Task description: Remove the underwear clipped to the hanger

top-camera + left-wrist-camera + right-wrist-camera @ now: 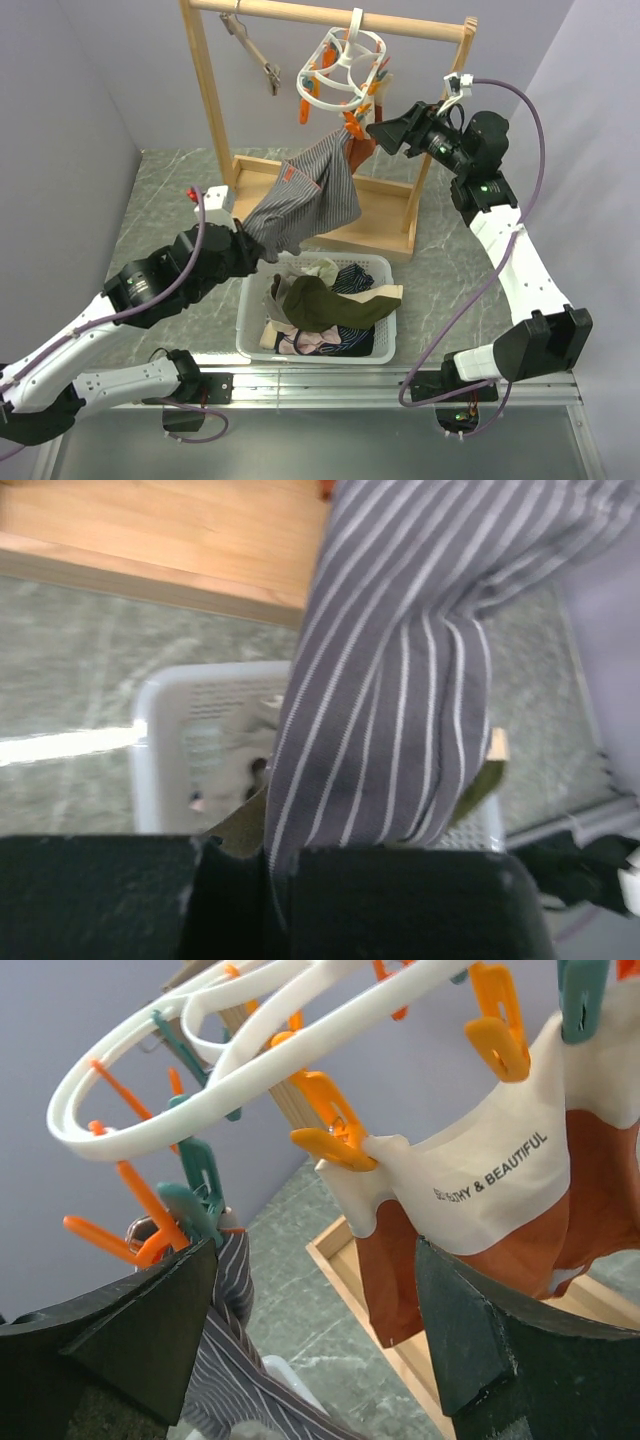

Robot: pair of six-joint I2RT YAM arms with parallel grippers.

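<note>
The white ring hanger [345, 70] hangs from the wooden rail by its hook. A grey pin-striped underwear [310, 195] stretches down and left from a teal peg [195, 1195] to my left gripper [245, 240], which is shut on its lower edge [400, 680]. My right gripper [385, 130] stands open just right of the pegs, its left finger [150, 1330] close beside that teal peg. A rust-orange underwear [520, 1250] with a cream printed band [480, 1170] hangs from orange pegs [330, 1125] above the right finger.
A white basket [250, 320] lies under the striped cloth, holding a dark olive piece [325, 300] and several other garments. The wooden rack's base tray [385, 235] and uprights stand behind it. A metal clip [255, 50] hangs at the rail's left.
</note>
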